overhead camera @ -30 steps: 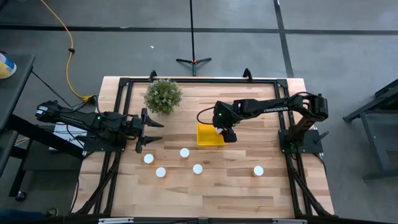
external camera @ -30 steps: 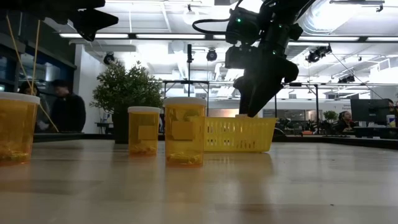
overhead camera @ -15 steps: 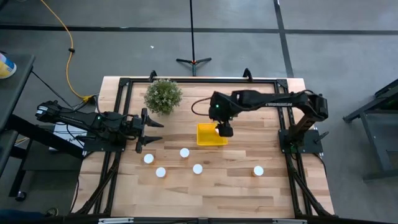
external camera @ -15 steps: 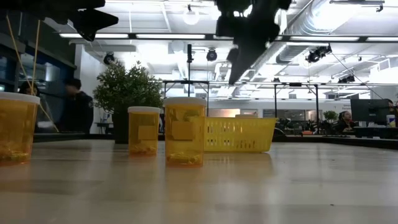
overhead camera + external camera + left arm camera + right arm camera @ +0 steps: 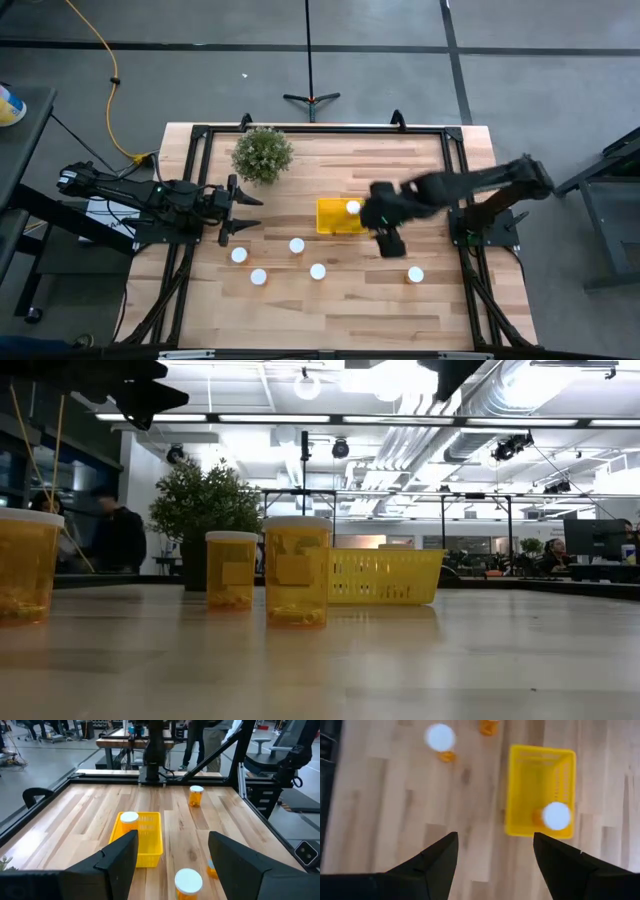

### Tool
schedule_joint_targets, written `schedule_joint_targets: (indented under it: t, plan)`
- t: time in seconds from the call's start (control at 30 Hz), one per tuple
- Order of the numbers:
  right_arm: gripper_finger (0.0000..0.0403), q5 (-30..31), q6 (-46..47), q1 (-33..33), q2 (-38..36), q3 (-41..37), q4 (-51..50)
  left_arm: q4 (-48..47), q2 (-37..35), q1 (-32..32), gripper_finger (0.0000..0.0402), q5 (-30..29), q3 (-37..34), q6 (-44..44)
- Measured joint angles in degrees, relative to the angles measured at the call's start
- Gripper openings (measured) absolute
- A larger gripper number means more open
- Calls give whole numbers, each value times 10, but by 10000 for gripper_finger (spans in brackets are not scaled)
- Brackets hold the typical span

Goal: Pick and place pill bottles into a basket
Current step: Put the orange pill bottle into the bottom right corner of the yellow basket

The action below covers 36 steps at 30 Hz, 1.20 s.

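Right gripper hovers over bare table just beside the basket, fingers apart, nothing between them. One pill bottle stands in the basket's corner; five others on the table (body hidden, caps only from above). Left gripper waits at table's left edge, fingers apart.

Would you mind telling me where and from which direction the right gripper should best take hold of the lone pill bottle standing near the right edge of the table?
Probably from straight above, closing the right gripper across the white cap of the lone pill bottle. It stands upright, cap up, a round cylinder with bare table all around it, so any finger orientation should fit. The gripper is open, empty and nearby.
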Motion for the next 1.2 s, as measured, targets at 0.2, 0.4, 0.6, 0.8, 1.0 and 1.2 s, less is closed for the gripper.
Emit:
schedule_joint_targets:
  t: [0.2,0.4,0.6,0.8,1.0,1.2]
  plan:
    - [249,55,139,114,-25,-51,-3,0,0,0,276,0,0,1]
    - [250,11,182,165,-23,-120,68,1,0,0,276,0,0,2]
    - [250,34,183,159,-23,-158,154,2,0,0,276,0,0,2]
    - [251,22,359,157,-23,-160,105,1,0,0,276,0,0,2]
    - [284,-3,467,180,-23,-160,55,1,0,0,276,0,0,3]
    - [321,-6,614,220,-23,-160,-5,-8,0,0,276,0,0,3]
